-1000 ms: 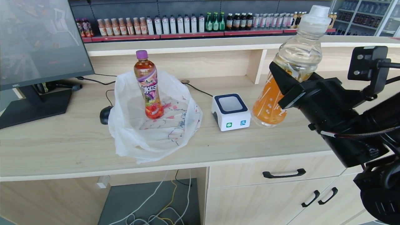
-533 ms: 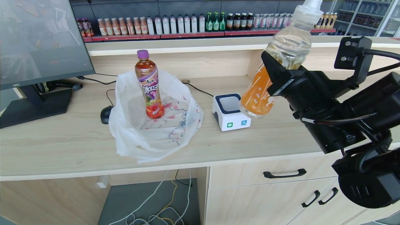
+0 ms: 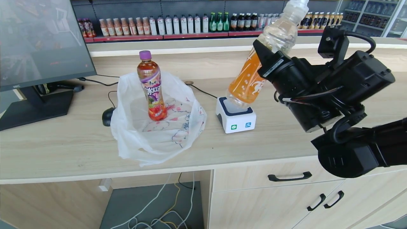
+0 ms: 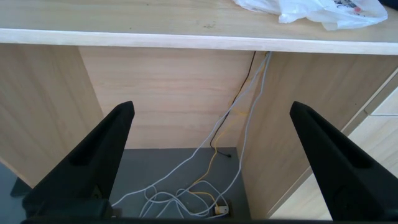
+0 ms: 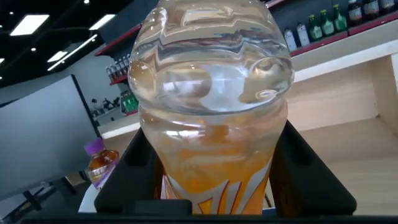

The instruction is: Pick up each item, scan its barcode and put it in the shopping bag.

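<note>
grips bottle tight in right gripper, tilted, base just over scanner (perhaps touching). may bump scanner if lowered, or slip from the tilted hold. farther off, could topple tea upright in bag.

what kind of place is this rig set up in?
Most likely a shop checkout, real or mock: a barcode scanner and shopping bag on the wooden counter, a monitor beside them, and rows of bottled drinks on the shelf behind.
</note>
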You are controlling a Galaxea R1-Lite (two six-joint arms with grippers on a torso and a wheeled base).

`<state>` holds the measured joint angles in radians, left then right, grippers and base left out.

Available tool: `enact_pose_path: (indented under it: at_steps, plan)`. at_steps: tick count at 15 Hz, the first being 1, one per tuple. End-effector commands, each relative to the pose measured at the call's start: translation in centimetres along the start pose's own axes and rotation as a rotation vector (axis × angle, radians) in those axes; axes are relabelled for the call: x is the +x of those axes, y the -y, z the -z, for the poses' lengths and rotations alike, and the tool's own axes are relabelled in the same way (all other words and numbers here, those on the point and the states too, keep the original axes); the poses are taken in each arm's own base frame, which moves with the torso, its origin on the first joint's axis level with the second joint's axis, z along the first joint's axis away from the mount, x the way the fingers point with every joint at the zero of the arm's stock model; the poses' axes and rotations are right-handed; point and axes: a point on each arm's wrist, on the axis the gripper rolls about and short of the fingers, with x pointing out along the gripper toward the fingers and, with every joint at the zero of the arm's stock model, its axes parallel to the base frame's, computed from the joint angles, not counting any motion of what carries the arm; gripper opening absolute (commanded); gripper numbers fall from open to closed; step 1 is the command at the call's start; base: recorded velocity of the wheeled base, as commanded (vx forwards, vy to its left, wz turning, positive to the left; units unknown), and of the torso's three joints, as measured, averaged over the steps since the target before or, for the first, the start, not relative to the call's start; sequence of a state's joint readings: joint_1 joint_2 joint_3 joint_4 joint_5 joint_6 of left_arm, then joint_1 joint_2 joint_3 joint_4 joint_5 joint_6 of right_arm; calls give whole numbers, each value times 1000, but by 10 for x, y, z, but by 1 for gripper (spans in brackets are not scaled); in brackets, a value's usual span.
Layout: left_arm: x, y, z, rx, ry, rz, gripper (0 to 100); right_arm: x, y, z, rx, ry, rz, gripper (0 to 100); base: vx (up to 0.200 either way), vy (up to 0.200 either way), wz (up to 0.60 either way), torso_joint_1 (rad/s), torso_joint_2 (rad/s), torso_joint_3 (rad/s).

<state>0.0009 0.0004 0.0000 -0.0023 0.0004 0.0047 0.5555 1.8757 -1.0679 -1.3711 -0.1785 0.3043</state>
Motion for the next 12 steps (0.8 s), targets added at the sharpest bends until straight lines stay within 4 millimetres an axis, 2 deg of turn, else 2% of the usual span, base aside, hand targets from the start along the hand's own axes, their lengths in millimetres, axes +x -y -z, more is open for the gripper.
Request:
enact_pose_path:
  at_steps: [1, 3, 7, 12]
  plan:
    - [0, 0, 0, 0, 1, -2, 100, 7, 6, 17, 19, -27, 13, 0, 0, 0, 0, 0, 0, 0]
    - [0, 0, 0, 0, 1, -2, 100, 18, 7, 26, 119, -35, 19, 0, 0, 0, 0, 0, 0, 0]
    - [0, 0, 0, 0, 0, -2, 100, 37, 5, 25, 280, -51, 45, 0, 0, 0, 0, 0, 0, 0]
    - [0, 0, 0, 0, 1, -2, 100, 48, 39, 29, 385, -44, 114, 0, 0, 0, 0, 0, 0, 0]
